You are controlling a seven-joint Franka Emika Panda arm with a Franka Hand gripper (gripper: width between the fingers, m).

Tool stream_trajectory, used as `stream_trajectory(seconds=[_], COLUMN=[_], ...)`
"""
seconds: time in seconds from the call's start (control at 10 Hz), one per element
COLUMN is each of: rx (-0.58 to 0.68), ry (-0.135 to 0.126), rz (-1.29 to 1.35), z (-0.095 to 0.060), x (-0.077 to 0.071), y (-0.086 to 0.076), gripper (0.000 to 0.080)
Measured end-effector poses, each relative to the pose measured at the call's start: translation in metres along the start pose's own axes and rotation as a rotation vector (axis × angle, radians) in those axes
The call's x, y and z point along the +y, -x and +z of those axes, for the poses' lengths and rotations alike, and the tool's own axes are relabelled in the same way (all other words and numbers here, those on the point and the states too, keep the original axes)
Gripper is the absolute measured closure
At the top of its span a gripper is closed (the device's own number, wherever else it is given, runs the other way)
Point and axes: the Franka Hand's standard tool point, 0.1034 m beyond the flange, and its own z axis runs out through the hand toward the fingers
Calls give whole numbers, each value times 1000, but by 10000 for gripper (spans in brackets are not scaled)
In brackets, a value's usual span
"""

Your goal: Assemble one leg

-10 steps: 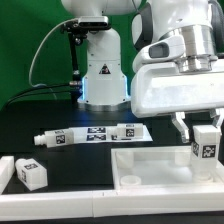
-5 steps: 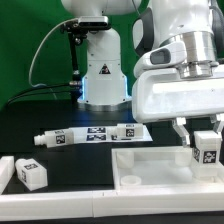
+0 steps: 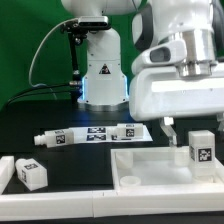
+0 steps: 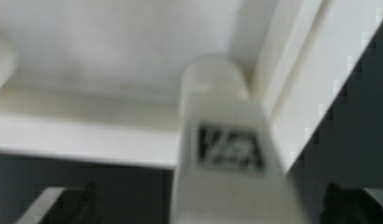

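The leg (image 3: 201,147), a small white block with a black-and-white tag on its front, stands upright on the corner of the white tray-like piece (image 3: 160,166) toward the exterior view's right. My gripper (image 3: 196,129) hangs directly over it, and one finger (image 3: 170,129) shows clear of the block's side. In the wrist view the leg (image 4: 223,140) runs up the middle between my dark fingers (image 4: 56,205), with a gap on each side. The gripper (image 4: 206,206) is open and holds nothing.
Two long white tagged rods (image 3: 62,138) (image 3: 126,131) lie on the black table behind the tray-like piece. A second small tagged white block (image 3: 30,173) sits at the exterior view's lower left. The arm's base (image 3: 102,75) stands at the back.
The fingers were closed on the leg and have now spread apart, letting it go. The leg has settled slightly lower, toward the exterior view's left, on the tray-like piece.
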Motion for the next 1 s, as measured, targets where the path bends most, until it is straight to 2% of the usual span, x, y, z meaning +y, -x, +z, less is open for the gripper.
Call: stream_trajectory(seconds=[0.1,0.3,0.4,0.6,0.8,1.0], rx=[5,-203,-267,-362,-355,-363], ry=[1,-4,-7,-22,-47,-27], rz=[-2,9,35,102,141,155], z=[-8,-13,-10,1,14,19], x=[3,12,10,1,-8,-14], y=[-12,-13,-17,-9,-7,-1], gripper=[166,154,151,150,150,150])
